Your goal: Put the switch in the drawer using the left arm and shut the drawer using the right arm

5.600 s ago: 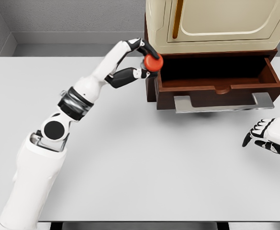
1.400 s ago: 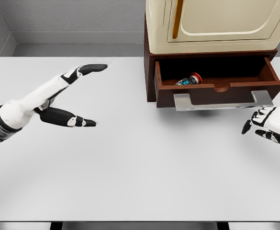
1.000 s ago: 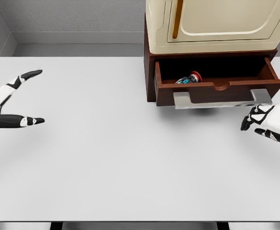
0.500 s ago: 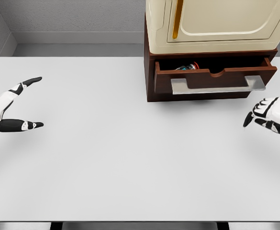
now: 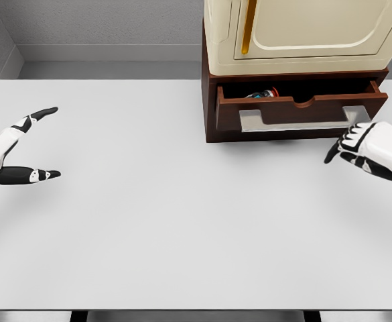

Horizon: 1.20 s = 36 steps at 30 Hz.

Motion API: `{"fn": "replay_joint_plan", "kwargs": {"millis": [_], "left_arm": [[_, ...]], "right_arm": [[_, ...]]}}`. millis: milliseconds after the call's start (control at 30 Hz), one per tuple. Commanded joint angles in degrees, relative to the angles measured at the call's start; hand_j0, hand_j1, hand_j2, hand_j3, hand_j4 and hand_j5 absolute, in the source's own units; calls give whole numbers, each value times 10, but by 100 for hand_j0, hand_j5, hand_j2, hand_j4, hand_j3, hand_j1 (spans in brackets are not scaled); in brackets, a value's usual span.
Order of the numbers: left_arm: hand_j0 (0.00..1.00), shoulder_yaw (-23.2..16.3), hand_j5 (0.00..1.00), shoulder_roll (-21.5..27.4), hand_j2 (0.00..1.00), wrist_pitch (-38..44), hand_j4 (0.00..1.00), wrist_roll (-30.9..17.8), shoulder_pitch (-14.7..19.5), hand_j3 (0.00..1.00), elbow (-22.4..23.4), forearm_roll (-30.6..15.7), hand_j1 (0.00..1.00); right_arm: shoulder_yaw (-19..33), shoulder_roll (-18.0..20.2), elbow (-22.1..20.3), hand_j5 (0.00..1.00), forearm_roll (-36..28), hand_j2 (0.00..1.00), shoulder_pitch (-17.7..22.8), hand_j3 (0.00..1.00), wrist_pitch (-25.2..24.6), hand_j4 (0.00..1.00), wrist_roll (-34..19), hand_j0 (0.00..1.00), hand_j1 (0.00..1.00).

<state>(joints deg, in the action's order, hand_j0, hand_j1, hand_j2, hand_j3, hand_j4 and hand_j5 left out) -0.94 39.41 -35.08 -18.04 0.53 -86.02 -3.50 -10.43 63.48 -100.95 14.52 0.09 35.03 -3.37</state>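
The switch [image 5: 263, 94] is lying inside the brown drawer [image 5: 296, 111], which is standing only a little open under the cream cabinet [image 5: 303, 33]. The right hand [image 5: 364, 146] is hovering with curled fingers, gripping nothing, just in front of the metal handle [image 5: 296, 119]. The left hand [image 5: 11, 151] is resting open at the left edge over the white table [image 5: 169, 215].

Right robot hand [image 5: 366, 149] moved up-left, now at the handle's [image 5: 296, 118] right end. Drawer [image 5: 301, 111] went from wide open to nearly shut.
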Motion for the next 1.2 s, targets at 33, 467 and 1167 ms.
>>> {"fn": "replay_joint_plan", "kwargs": {"millis": [33,467,1167], "left_arm": [[100,1,100,1,100,1,100,0,0,100,0,-5,100],[100,1,100,0,100,1,100,0,0,100,0,-5,100],[100,1,100,-1,100,1,100,0,-1,100,-1,-5,100]], "right_arm": [[-2,-14,-2,47,3,47,0,47,0,47,-1,47,47],[-54,-47,-1,48,23,48,-48,48,0,48,-1,48,48],[-120,-81,68,51,32,51,-133,51,0,51,-29,51,51]]}}
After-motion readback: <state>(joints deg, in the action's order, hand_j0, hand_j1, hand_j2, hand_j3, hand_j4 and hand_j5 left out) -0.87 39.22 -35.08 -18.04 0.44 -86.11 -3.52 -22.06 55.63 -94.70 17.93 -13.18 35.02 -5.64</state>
